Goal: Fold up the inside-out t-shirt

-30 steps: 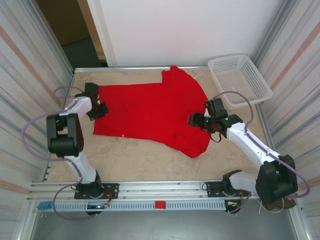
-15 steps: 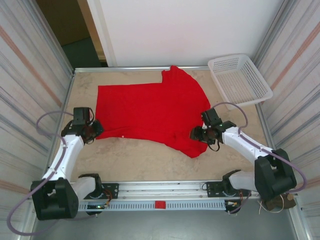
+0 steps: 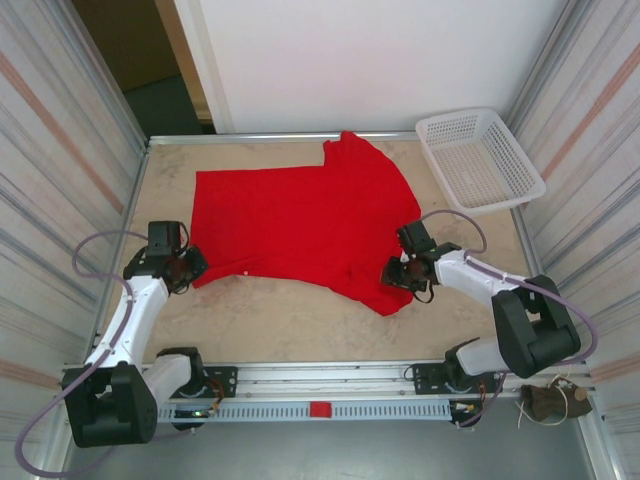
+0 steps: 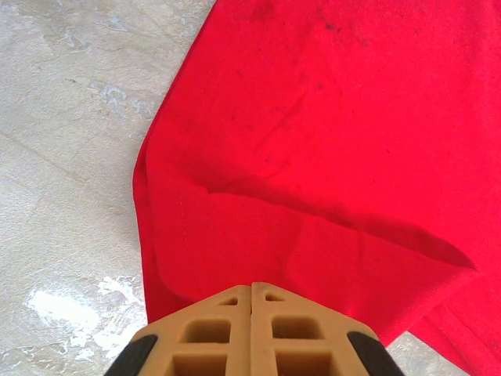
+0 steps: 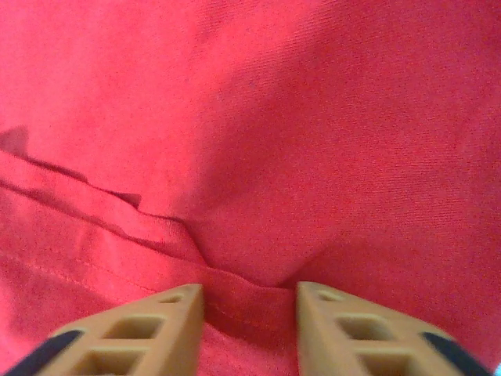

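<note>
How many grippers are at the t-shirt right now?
2. The left gripper is shut on the near-left corner of the t-shirt. The right gripper is open, its fingers straddling a fold at the near-right edge.

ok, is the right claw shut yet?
No, the right wrist view shows the right claw with its jaws apart and the red t-shirt bunched in the gap between them.

The t-shirt is plain bright red, with one tiny white mark by its near hem. The table is mottled beige with pale patches. At its far right corner the basket is white lattice. The left gripper and right gripper have tan-orange fingers edged in black.
</note>
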